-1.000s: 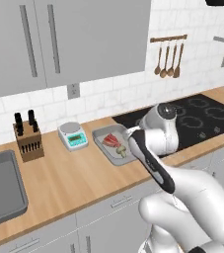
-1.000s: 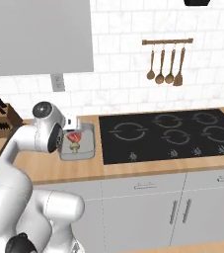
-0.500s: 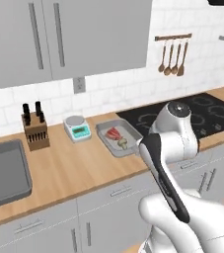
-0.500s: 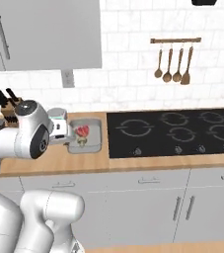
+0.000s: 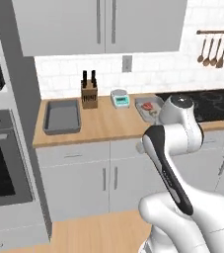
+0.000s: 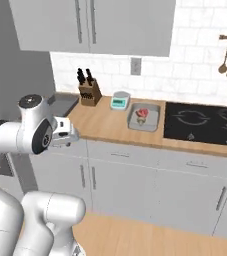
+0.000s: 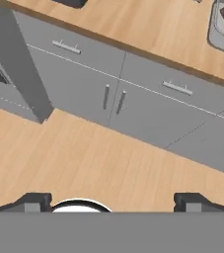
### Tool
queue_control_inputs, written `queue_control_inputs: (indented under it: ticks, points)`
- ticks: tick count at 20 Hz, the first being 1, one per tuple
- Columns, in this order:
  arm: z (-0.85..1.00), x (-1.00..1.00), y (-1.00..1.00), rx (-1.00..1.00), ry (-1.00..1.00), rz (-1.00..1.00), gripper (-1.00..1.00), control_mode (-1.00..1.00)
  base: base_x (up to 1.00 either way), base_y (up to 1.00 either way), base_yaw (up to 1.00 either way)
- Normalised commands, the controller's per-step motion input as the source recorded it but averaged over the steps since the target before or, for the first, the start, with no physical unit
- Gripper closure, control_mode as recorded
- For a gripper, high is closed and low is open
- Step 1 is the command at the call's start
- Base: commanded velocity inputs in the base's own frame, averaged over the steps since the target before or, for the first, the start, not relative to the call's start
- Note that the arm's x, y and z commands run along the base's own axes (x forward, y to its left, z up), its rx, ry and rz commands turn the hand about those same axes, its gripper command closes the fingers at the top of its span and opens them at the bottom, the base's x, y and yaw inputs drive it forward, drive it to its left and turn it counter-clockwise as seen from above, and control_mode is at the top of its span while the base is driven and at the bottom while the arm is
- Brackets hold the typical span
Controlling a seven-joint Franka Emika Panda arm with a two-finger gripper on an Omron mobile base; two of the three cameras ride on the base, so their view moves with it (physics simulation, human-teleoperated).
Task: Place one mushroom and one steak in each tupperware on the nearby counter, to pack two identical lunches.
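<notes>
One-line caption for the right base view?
Arm held back from the counter, gripper open and empty; one tupperware holds a steak.

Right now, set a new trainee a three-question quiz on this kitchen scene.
1. True or false: the tupperware beside the hob already holds a steak.
2. What stands directly left of the kitchen scale on the counter? A) kettle B) knife block C) toaster
3. Fill in: the gripper has its jaws ____ and holds nothing.

Key: 1 true; 2 B; 3 open.
</notes>
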Motion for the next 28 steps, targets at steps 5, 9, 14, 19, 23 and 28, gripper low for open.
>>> queue_control_inputs:
  ticks: [5,9,14,19,23,28]
  points:
    - [0.00,0.00,0.00,0.00,0.00,0.00,-1.00,1.00,-0.68,0.84,0.73]
    - [0.00,0.00,0.00,0.00,0.00,0.00,-1.00,1.00,-0.72,1.00,0.67]
    - [0.00,0.00,0.00,0.00,0.00,0.00,-1.00,1.00,-0.61,1.00,0.64]
    - [0.00,0.00,0.00,0.00,0.00,0.00,-1.00,1.00,-0.62,1.00,0.64]
    - [0.00,0.00,0.00,0.00,0.00,0.00,-1.00,1.00,-0.61,1.00,0.59]
    - [0.00,0.00,0.00,0.00,0.00,0.00,-1.00,1.00,-0.61,1.00,0.53]
